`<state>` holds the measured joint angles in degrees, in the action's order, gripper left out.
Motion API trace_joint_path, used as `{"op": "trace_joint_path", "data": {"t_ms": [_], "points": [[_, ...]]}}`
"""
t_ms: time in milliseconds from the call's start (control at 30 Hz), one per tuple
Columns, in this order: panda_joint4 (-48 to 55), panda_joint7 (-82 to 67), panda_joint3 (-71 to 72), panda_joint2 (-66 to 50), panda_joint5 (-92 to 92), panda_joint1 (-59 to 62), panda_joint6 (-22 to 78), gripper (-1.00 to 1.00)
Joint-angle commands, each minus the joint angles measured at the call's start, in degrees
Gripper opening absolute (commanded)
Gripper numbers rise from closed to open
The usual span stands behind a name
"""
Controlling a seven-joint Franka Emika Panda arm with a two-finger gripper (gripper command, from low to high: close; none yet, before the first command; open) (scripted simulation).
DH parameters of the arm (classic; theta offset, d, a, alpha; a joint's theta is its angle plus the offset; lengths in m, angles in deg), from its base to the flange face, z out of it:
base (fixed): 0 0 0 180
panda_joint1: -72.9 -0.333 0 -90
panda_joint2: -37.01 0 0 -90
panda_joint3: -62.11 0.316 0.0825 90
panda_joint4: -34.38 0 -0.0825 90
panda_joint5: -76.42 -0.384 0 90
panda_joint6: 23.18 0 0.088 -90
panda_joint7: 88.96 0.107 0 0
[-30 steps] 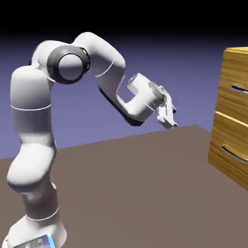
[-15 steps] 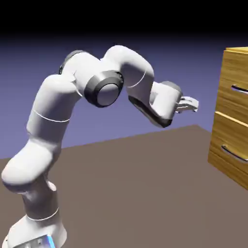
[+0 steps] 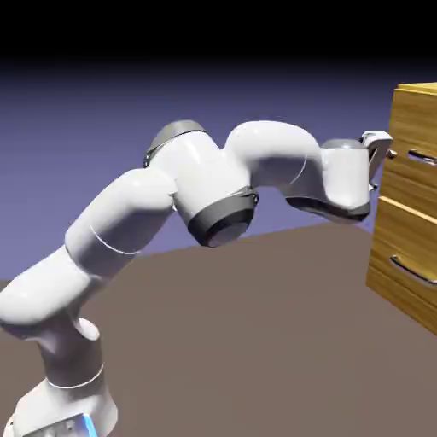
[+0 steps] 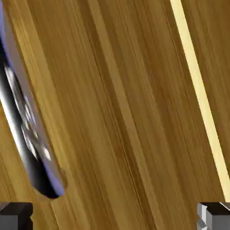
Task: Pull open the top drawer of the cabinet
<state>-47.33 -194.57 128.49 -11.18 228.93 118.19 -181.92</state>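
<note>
Exterior view: A white jointed robot arm point(image 3: 277, 155) reaches a boxy golden-brown wood-grain cabinet point(image 3: 418, 88), its two-finger grey-tipped gripper point(image 4: 115, 216) spread wide and holding nothing. The wood-grain top drawer point(image 3: 414, 128), apparently closed, sits at the exterior view's right, just beside the hand, with its slim silver bar handle point(image 3: 422, 157). In the hand view, the bar lies toward the left edge, off the middle of the gap, and runs aslant. Pressing on at that offset and tilt could jam a fingertip against the bar or close the jaws on air. In sight: one arm, one gripper, two fingertips, one cabinet, two drawer fronts, two handles.
</note>
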Motion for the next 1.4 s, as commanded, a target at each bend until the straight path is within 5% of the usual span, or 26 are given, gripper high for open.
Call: {"op": "trace_joint_path", "data": {"t_ms": [0,433,467,500,1367], "points": [[1.3,-2.4,1.1,-1.3,2.5,0.8,0.2,0.00],[23.9,-18.3,-1.2,-12.6,0.7,-10.1,-6.0,0.00],[23.9,-18.3,-1.2,-12.6,0.7,-10.1,-6.0,-1.00],[23.9,-18.3,-1.2,-12.6,0.7,-10.1,-6.0,-1.00],[-29.7,2.8,22.9,6.3,9.7,31.3,10.4,-1.00]]}}
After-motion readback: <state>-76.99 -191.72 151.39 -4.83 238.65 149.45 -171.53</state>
